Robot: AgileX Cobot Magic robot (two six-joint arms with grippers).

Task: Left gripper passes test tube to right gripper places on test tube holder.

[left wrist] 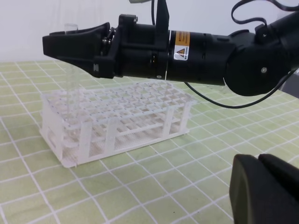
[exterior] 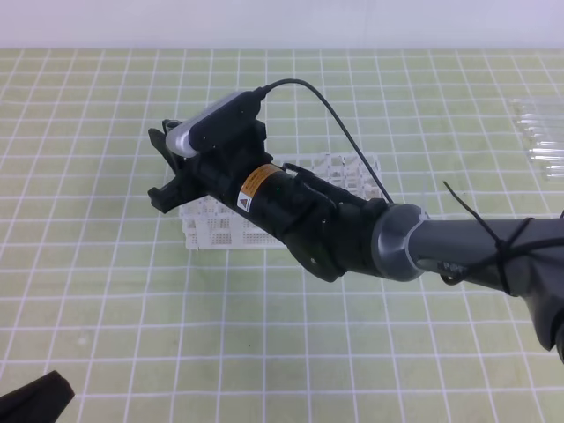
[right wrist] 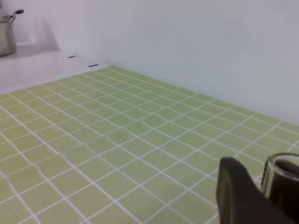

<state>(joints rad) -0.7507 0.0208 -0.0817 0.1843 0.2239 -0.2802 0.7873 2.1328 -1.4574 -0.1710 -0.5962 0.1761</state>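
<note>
My right gripper (exterior: 157,167) reaches across from the right and hovers over the left end of the white test tube holder (exterior: 220,231). In the left wrist view it (left wrist: 51,46) is shut on the clear test tube (left wrist: 70,88). The tube stands upright with its rim above the jaws and its lower part down in a corner hole of the holder (left wrist: 140,116). The right wrist view shows one black finger (right wrist: 240,196) against the tube's rim (right wrist: 282,170). My left gripper (exterior: 35,401) is low at the near left, away from the rack, its fingers (left wrist: 247,186) together and holding nothing.
A bunch of spare clear tubes (exterior: 539,137) lies at the far right on the green checked mat. The right arm's black cable (exterior: 352,141) loops above the rack. A white wall runs behind the table. A metal vessel (right wrist: 5,32) stands on a white ledge.
</note>
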